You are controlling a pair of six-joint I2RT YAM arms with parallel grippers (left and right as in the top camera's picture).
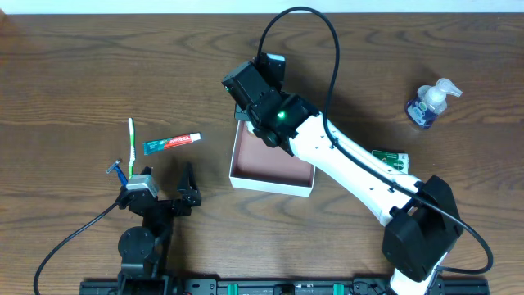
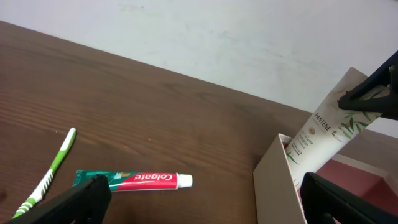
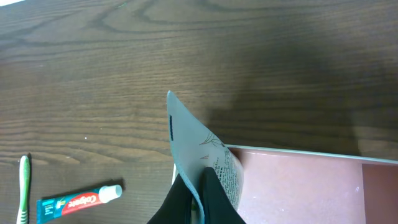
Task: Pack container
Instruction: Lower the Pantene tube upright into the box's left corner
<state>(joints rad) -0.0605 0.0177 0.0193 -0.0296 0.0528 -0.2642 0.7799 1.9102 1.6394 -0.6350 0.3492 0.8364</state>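
Observation:
The container [image 1: 270, 185], a shallow white-walled box with a pinkish-brown floor, sits mid-table. It also shows in the left wrist view [image 2: 277, 186] and the right wrist view [image 3: 298, 186]. My right gripper [image 1: 248, 112] [image 3: 198, 183] is shut on a white Pantene tube [image 2: 320, 134] [image 3: 199, 143]. It holds the tube tilted, with the lower end inside the container's far left corner. My left gripper [image 1: 182, 195] [image 2: 211, 211] is open and empty, high over the table left of the container.
A Colgate toothpaste tube [image 1: 172, 143] [image 2: 134, 180] [image 3: 78, 200] and a green-white toothbrush [image 1: 131, 143] [image 2: 46, 177] lie left of the container. A blue razor [image 1: 119, 172] lies by the left arm. A green-and-white packet [image 1: 391, 158] and a pump soap bottle [image 1: 430, 102] are on the right.

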